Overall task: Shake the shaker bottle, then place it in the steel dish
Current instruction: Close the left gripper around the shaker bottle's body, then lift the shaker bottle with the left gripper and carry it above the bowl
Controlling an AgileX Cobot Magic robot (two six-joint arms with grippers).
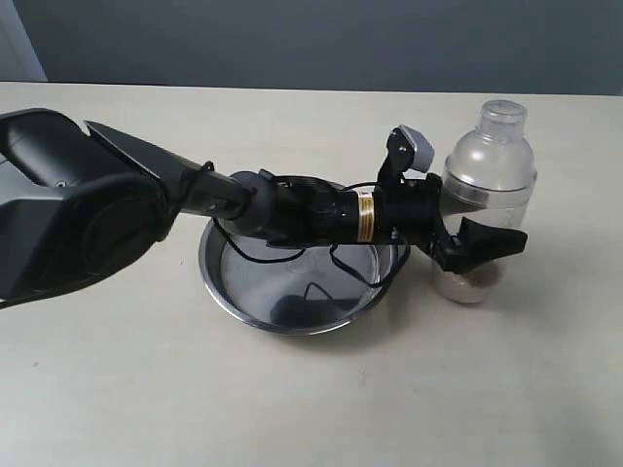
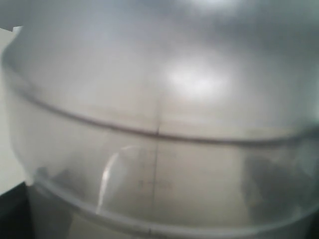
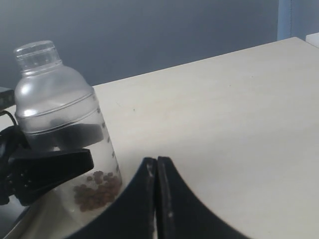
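The shaker bottle stands upright just right of the steel dish, brown granules at its bottom. My left gripper reaches over the dish and is shut on the bottle's lower body; one black finger crosses its front and the other is hidden behind it. The bottle's frosted wall fills the left wrist view, so only bits of the fingers show there. In the right wrist view the bottle stands to one side of my right gripper, which is shut on nothing, with a finger of my left gripper pressed against the bottle.
The left arm and its loose cables hang over the dish. The bottle and dish rest on a pale tabletop, with a dark wall behind its far edge.
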